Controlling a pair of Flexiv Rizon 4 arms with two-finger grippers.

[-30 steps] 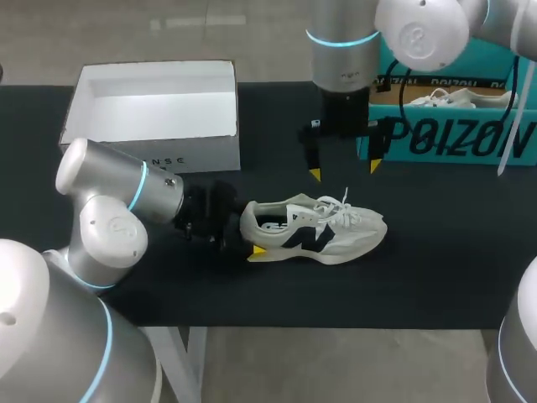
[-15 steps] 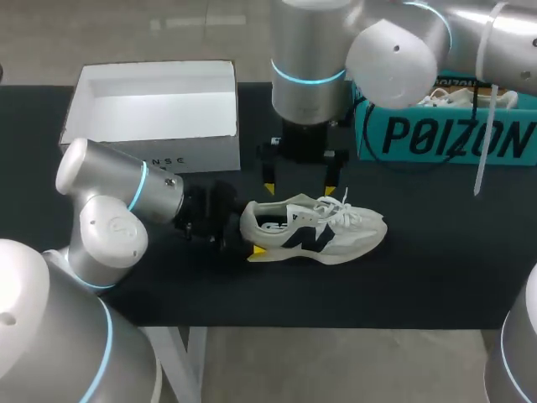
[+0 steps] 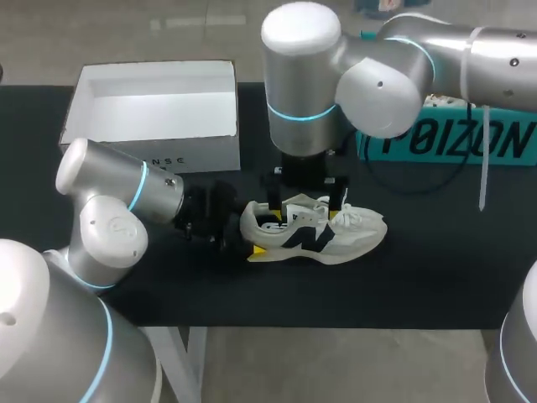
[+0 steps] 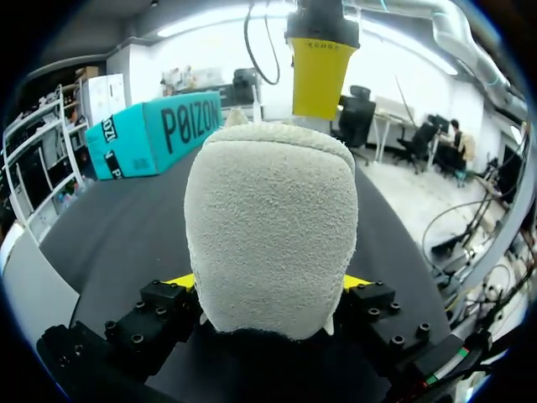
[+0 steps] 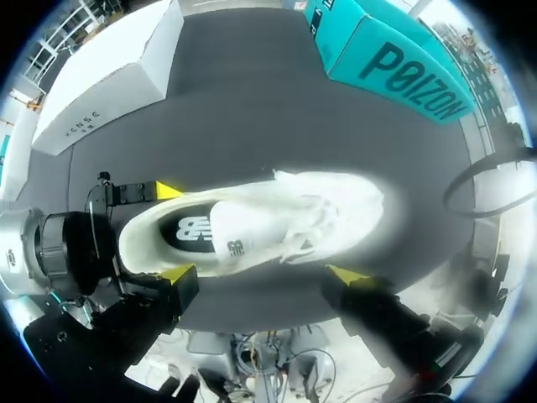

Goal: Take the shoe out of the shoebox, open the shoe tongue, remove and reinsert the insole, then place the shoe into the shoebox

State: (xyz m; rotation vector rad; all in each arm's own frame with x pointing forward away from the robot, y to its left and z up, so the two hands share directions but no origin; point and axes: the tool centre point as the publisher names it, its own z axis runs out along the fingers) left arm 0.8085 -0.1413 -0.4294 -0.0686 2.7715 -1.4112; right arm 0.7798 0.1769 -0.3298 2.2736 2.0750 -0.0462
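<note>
Shoebox (image 3: 195, 156), white and open, sits at the far left of the black table (image 3: 436, 269), with a teal box (image 3: 445, 138) at the far right. Nearer the front the grey sneaker (image 3: 315, 233) stands on its sole, heel clamped in the left gripper (image 4: 268, 284). The right gripper (image 3: 304, 204) hangs over its opening, fingers spread.

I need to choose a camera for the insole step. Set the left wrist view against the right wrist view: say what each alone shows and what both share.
Left wrist only: the back of the shoe at its heel, seen end-on. Right wrist only: the insole and the laces. Both: the shoe, the left hand clamped on its heel, a yellow fingertip of the right hand, the white shoebox and the teal box.
</note>
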